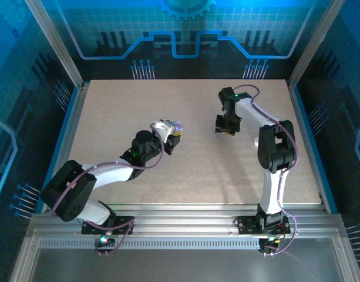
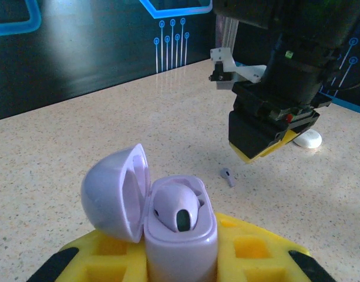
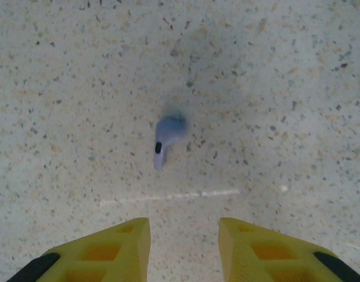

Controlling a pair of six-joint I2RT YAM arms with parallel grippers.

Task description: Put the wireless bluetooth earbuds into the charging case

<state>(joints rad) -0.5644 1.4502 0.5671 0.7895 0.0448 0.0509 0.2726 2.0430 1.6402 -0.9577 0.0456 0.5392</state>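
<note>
earbud (image 3: 166,138) lies just ahead of the open, empty right gripper (image 3: 182,224); left gripper (image 2: 181,261) clamps the charging case (image 2: 181,235).

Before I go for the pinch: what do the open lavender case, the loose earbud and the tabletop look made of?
Small lavender clamshell charging case: smooth moulded plastic by the look, semi-gloss, with soft highlights on its domed lid. Tiny lavender loose earbud: likely the same hard plastic, with a dark spot on it. Beige speckled tabletop: stone-like or laminate, slightly glossy; can't tell which.
</note>
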